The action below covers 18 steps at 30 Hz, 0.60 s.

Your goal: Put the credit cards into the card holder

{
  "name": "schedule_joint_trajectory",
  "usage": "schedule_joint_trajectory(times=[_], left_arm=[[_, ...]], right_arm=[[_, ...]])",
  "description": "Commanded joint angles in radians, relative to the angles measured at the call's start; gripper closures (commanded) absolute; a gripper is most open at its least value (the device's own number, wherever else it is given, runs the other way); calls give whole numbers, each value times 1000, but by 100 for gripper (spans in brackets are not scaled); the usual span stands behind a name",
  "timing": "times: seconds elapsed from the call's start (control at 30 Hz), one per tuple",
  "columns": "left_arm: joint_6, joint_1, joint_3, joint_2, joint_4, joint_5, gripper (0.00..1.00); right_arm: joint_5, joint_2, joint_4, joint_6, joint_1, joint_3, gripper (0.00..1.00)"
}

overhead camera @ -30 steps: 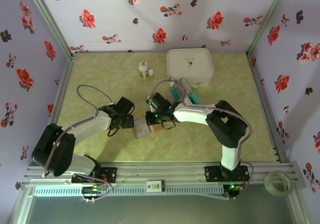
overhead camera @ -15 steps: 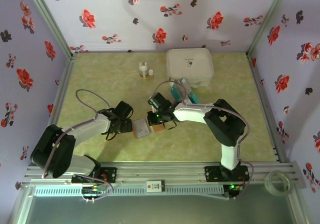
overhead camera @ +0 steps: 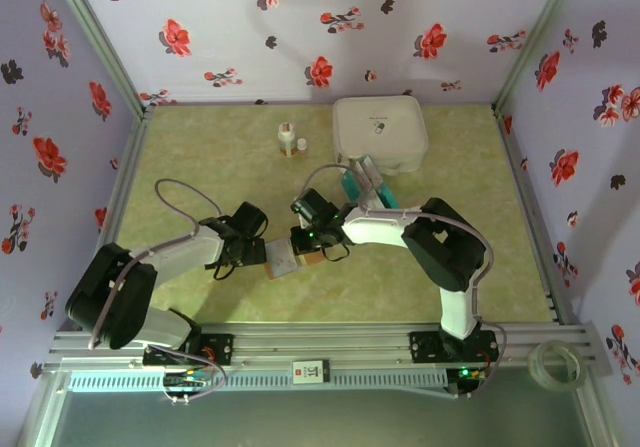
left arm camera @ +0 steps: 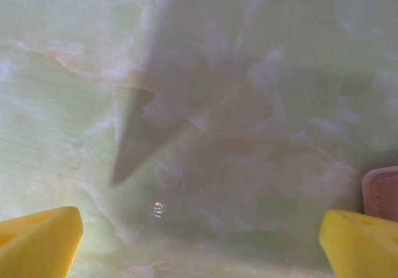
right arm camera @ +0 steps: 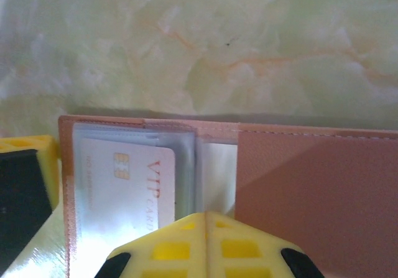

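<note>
The tan card holder (overhead camera: 287, 260) lies open on the table between the two grippers. In the right wrist view its left half (right arm camera: 67, 185) holds a white VIP card (right arm camera: 124, 185) under a clear sleeve, and its tan right flap (right arm camera: 317, 191) lies flat. My right gripper (right arm camera: 208, 221) is shut, its tips together over the holder's middle fold. My left gripper (left arm camera: 199, 244) is open over bare table, and the holder's edge (left arm camera: 382, 191) sits by its right finger. A teal and white boxy item lies in front of the white box.
A big white square box (overhead camera: 380, 132) stands at the back right. Two small bottles (overhead camera: 288, 139) stand to its left. The floral walls close the table in on three sides.
My left gripper has edged slightly down and toward the holder. My right gripper has barely moved over the holder.
</note>
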Motion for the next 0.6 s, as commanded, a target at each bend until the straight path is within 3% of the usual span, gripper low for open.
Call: schedule_joint_trajectory(times=[0.0, 0.57], left_arm=[[-15, -2, -17, 40, 17, 8, 0], [-13, -3, -26, 60, 45, 19, 0]], right_arm=[[-8, 17, -12, -13, 10, 23, 95], [-22, 47, -27, -15, 29, 57, 95]])
